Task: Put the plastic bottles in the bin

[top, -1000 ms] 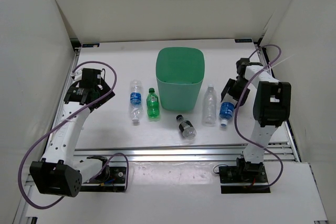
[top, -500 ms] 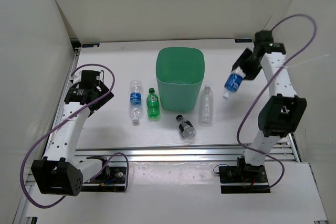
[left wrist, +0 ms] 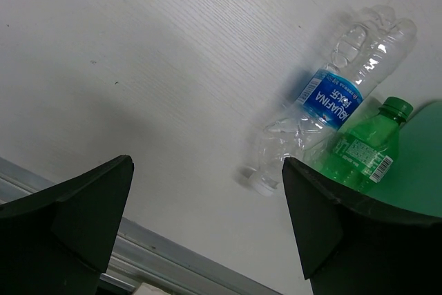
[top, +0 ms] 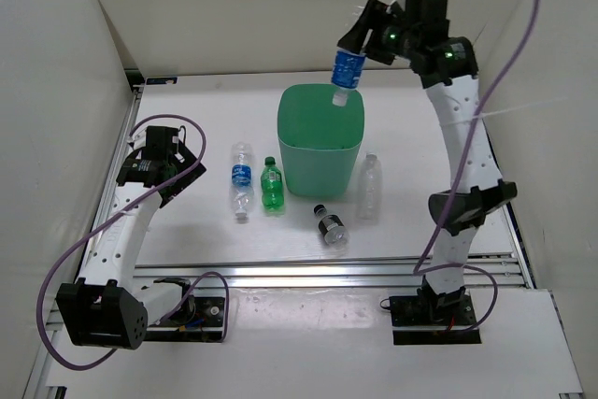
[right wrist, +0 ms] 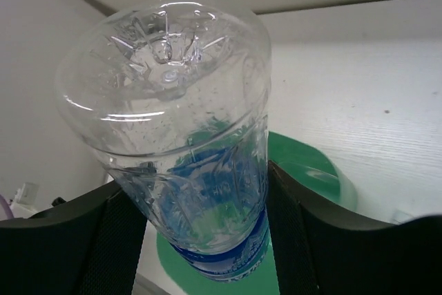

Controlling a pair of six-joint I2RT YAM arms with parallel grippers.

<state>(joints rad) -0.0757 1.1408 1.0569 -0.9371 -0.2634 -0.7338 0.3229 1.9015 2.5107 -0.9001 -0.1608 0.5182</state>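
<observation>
Both arm bases are seen bolted at the rail (top: pixel 308 275) along the near edge of the table (top: pixel 187 231). Nearest on the table, the short bottle (top: pixel 330 227) with dark cap and label is found on its side just in front of the bin (top: pixel 319 171), cap pointed toward it. A little farther, three bottles are laid flat, long axes running near to far. The blue-label bottle (top: pixel 242 179) and the green bottle (top: pixel 272 184) are side by side left of the bin, and the plain bottle (top: pixel 370 186) is just beside its right wall. In the left wrist view the blue-label bottle's cap is seen at the near end and the green bottle's cap at the far end; whether the two touch cannot be told. The left gripper (left wrist: pixel 207 164) is held over bare table to the left of that pair, fingers (left wrist: pixel 76 205) spread wide, nothing between them. The bin is stood upright near mid-table, mouth upward. Farthest and highest, the right arm is stretched up and over, and the right gripper (right wrist: pixel 199 229) is clamped on the held bottle (top: pixel 348 66), clear with a blue label, gripped on its clear part between label and base. That bottle is hung cap-down and nearly upright. In the top view its white cap is lined up with the far part of the bin's mouth, with no contact made out. In the right wrist view the bottle's base is turned to the lens and the bin's green opening is seen below it.
</observation>
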